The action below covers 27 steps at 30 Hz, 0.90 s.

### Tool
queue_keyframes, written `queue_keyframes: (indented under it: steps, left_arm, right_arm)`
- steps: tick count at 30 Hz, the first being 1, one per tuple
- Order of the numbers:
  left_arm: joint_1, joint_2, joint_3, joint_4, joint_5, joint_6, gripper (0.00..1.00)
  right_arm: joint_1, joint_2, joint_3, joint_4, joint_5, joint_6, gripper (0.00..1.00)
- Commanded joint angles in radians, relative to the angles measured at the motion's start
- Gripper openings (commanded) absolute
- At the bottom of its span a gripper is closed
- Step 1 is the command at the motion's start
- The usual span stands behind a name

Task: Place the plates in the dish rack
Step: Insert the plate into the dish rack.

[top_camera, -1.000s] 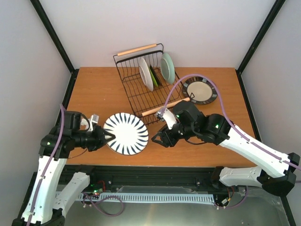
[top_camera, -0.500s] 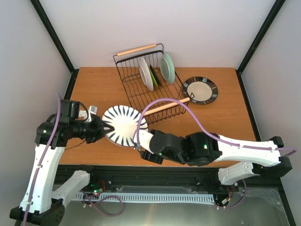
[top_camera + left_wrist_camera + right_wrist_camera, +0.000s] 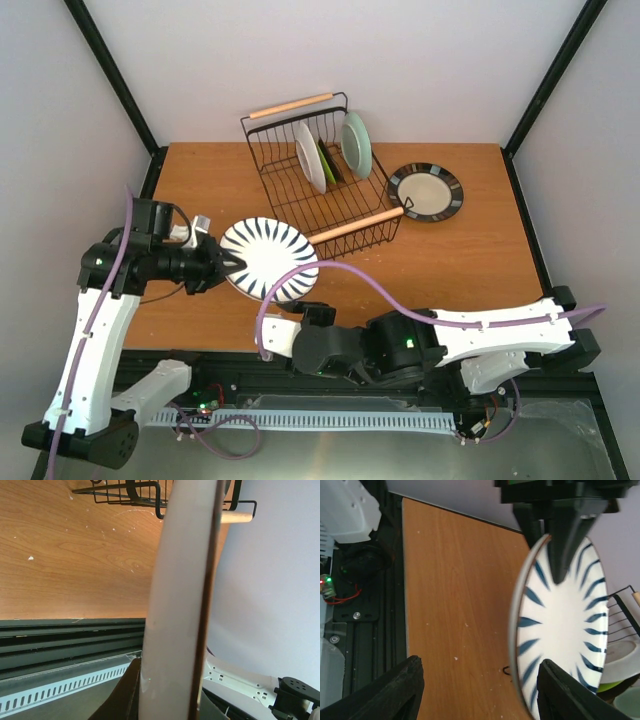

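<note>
Four plates stand on edge in the right part of the dish rack (image 3: 300,190): a pale plate (image 3: 309,157), a lime green plate (image 3: 327,160), a dark plate and a mint green plate (image 3: 356,145) at its far right side. The rack's left half shows only wire, and open wood of the table (image 3: 200,180) runs from there to the left edge. A black-rimmed cream plate (image 3: 425,192) lies flat just right of the rack.

The striped plate (image 3: 268,260) hangs tilted near the rack's near wooden handle (image 3: 355,226); whether its lower rim touches the table is hard to tell. The left wrist view shows it edge-on, cut off above and below.

The left gripper (image 3: 232,265) is clamped on its left rim. The right gripper (image 3: 480,660), high by the table's near edge, has its fingers spread, gripping nothing.
</note>
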Motion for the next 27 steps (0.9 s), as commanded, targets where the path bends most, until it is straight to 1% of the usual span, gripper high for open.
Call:
queue_keyframes:
  steps: [1,7,13,18,21,25,27]
  left_arm:
    - [-0.004,0.02,0.097,0.054,0.089,-0.003,0.01]
    - [-0.004,0.043,0.138,0.013,0.094,0.023,0.01]
    - [-0.004,0.016,0.105,0.017,0.107,0.015,0.0]
    - [-0.004,-0.002,0.087,0.017,0.114,0.011,0.01]
    - [-0.004,-0.003,0.086,0.016,0.118,0.013,0.01]
    - [-0.004,0.0,0.091,0.007,0.118,0.024,0.01]
    - [-0.004,0.001,0.089,0.006,0.12,0.026,0.01]
  right_arm:
    - [0.024,0.01,-0.006,0.034,0.007,0.0,0.63]
    - [0.023,0.013,-0.055,0.121,0.069,-0.039,0.62]
    - [0.006,0.044,-0.078,0.163,0.123,-0.05,0.61]
    - [-0.019,0.069,-0.082,0.175,0.175,-0.05,0.59]
    - [-0.041,0.094,-0.067,0.157,0.207,-0.045,0.55]
    - [-0.055,0.105,-0.059,0.166,0.24,-0.042,0.43]
    - [-0.062,0.11,-0.055,0.171,0.26,-0.044,0.4]
